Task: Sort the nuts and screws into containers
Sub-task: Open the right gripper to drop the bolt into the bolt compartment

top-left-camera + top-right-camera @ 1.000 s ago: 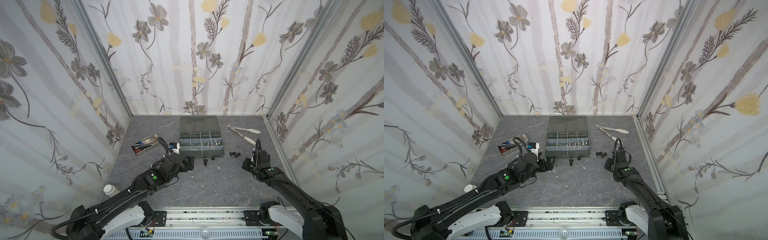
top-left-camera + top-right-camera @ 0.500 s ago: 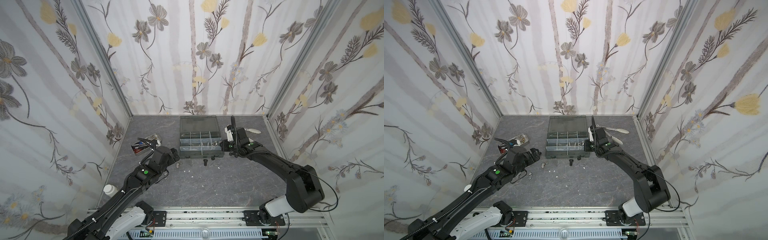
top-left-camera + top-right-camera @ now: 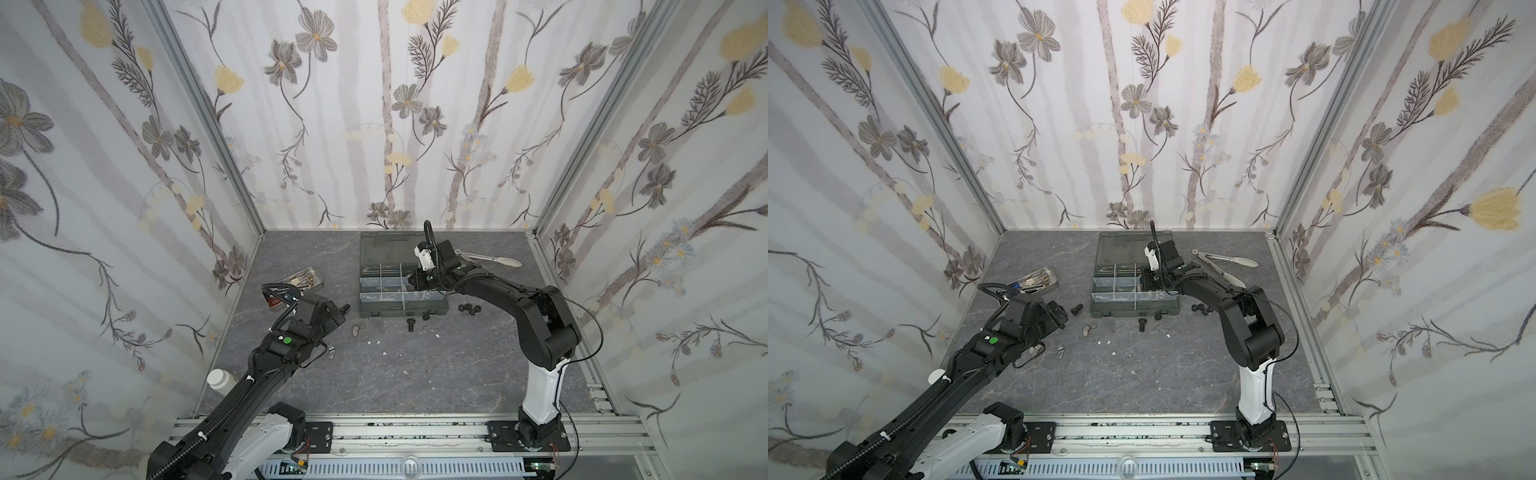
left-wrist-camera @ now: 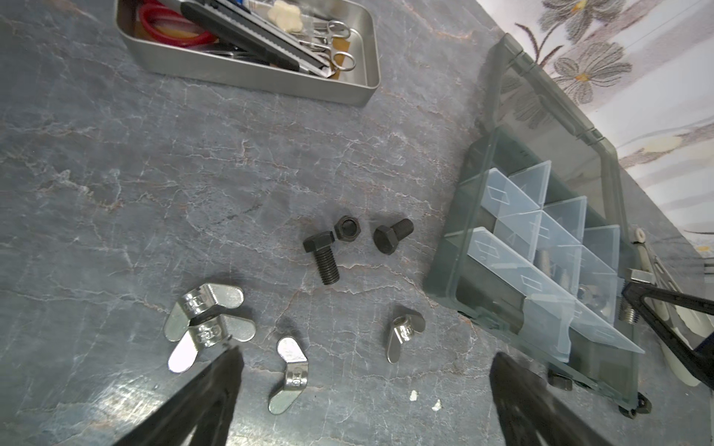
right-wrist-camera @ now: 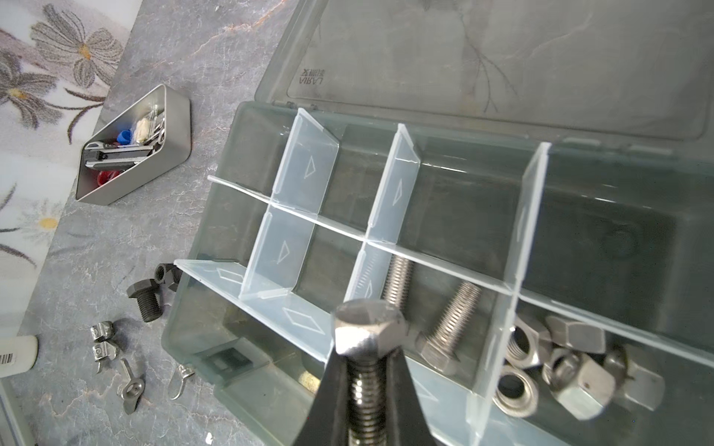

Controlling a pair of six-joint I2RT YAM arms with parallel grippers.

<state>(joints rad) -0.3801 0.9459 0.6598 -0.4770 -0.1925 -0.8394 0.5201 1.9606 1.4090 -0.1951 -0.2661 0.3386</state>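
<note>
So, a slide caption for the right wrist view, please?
Right gripper holding a silver screw over the open box of compartments.

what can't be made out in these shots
- Tip of the silver screw in the right claw: cut off by the right wrist view's edge.
- Black nuts beside the box: too small to count in both top views.
- White bottle: partly behind the left arm in a top view, cut off in the right wrist view.
- Left claw: fingers blurred and cut off in the left wrist view.
</note>
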